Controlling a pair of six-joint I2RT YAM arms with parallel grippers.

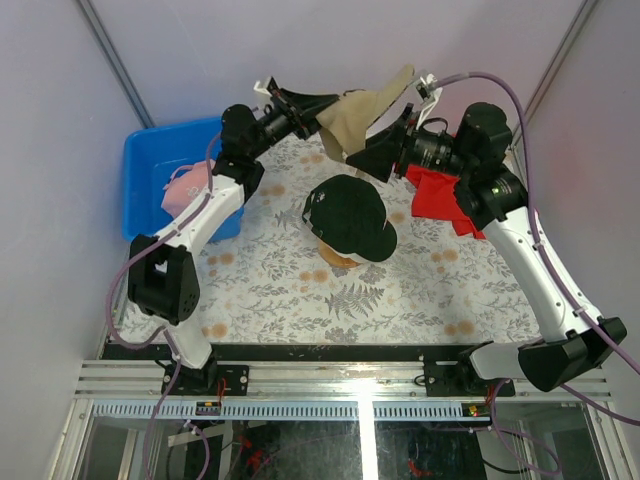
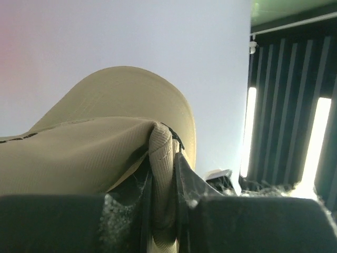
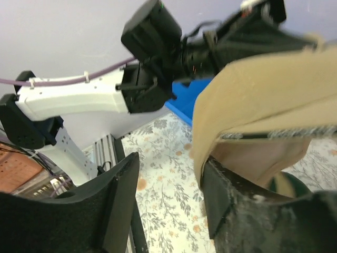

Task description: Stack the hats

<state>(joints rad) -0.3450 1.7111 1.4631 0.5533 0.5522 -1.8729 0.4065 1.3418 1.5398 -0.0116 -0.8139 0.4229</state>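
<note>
- Tan cap (image 1: 352,118): I see it held in the air over the far edge of the table (image 1: 300,290), between the two grippers.
- Left gripper (image 1: 312,108): in my left wrist view the jaws are pinched tight on a fold of the tan cap (image 2: 105,137), with the brim curving up behind.
- Right gripper (image 3: 168,168): the jaws stand apart with the table showing through the gap. The cap's fabric (image 3: 253,95) drapes against one finger only.
- Dark cap (image 1: 350,215): sits at the table's middle, below the tan cap. A pale edge shows beneath it, and I cannot tell what it is.
- Pink cap (image 1: 185,186): lies in the blue bin (image 1: 150,160) at the left, under the left arm.
- Red cloth (image 1: 435,200): lies on the table under the right arm, beside the dark cap.
</note>
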